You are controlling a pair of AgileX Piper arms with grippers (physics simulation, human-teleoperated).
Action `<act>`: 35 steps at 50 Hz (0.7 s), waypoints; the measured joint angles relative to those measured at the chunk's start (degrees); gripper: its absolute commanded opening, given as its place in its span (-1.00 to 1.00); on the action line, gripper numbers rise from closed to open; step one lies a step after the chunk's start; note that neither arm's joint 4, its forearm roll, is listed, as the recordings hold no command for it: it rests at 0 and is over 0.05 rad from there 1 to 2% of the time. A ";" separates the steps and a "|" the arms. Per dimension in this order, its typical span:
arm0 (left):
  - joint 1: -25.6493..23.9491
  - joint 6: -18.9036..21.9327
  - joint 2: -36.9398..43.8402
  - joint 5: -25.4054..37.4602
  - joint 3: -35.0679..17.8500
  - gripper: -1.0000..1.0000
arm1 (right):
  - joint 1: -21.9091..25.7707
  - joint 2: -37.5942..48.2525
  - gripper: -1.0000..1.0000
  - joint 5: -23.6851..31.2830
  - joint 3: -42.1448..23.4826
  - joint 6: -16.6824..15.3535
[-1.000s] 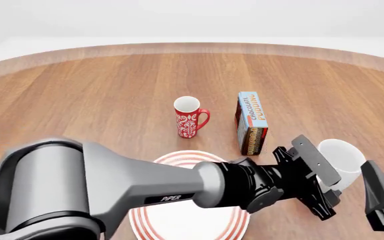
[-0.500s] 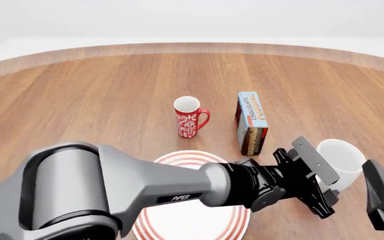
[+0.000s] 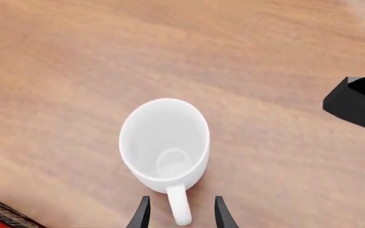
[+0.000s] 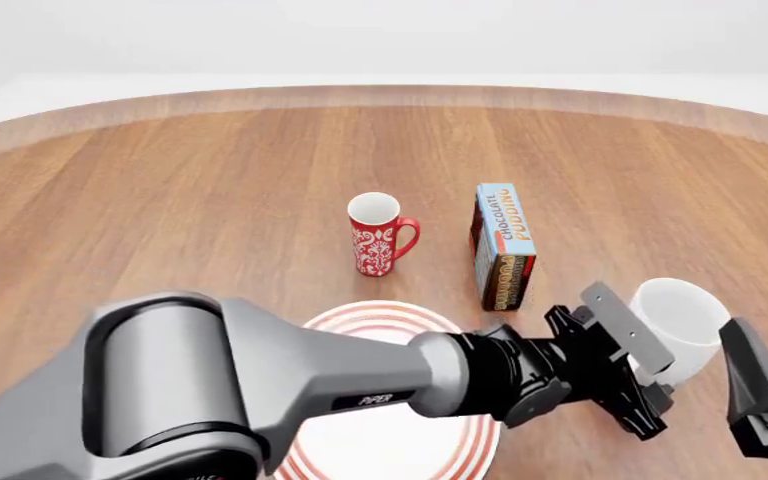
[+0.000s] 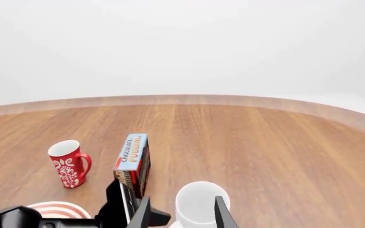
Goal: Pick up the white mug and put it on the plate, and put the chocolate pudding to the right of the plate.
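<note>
The white mug (image 4: 684, 315) stands upright on the table, right of the plate (image 4: 357, 320) and its red rings. My left gripper (image 4: 640, 372) reaches across the plate and is open at the mug's near side. In the left wrist view the mug (image 3: 163, 140) shows from above, and its handle (image 3: 178, 209) lies between the open fingertips (image 3: 142, 214) without being pinched. The chocolate pudding (image 4: 504, 245) stands on edge behind the plate, left of the mug. My right gripper (image 4: 764, 405) hangs open just right of the mug; its wrist view shows the mug (image 5: 198, 204) beyond the fingers.
A red patterned mug (image 4: 379, 235) stands left of the pudding box, behind the plate. The left arm's black links (image 4: 264, 390) cover part of the plate. In the left wrist view the right gripper (image 3: 360, 104) is a black block close beside the mug.
The left arm has shifted a little to the right and its gripper has sunk slightly beside the mug handle. Mug, pudding box and right gripper have stayed put.
</note>
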 measured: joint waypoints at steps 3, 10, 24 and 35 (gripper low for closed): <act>-0.03 -0.30 0.23 -0.08 -0.07 1.00 | -0.01 0.25 1.00 -0.29 0.05 0.00; -0.06 -0.86 0.65 -0.22 -0.22 1.00 | -0.03 0.62 1.00 -0.71 0.12 0.01; 0.14 -1.75 1.43 -0.40 -0.48 -1.00 | -0.09 0.20 1.00 -0.36 0.15 0.12; 0.08 -2.63 1.43 -0.61 -0.31 -1.00 | -0.13 -0.92 1.00 0.75 0.10 0.22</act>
